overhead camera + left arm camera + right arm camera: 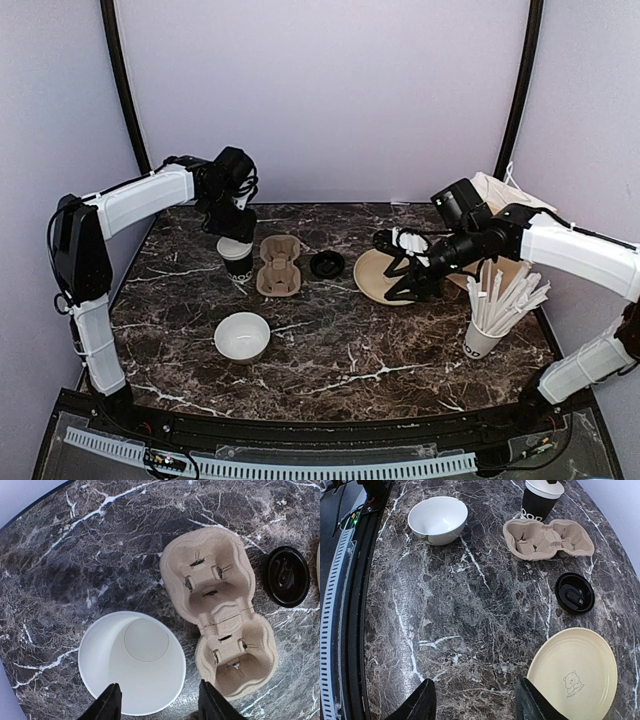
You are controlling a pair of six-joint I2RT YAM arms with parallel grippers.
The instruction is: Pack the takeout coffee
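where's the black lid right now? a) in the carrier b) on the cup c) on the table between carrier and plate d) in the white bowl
c: the black lid lies flat on the table between the pulp carrier and the beige plate, while the cup stands open-topped.

Pale lilac walls (320, 90), perhaps fabric, and 2 black poles (521, 90) back a dark marbled table (340, 350).

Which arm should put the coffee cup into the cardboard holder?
Left. The left jaws hang open right above the cup, which stands beside the cardboard holder. The right jaws are away over the yellow plate.
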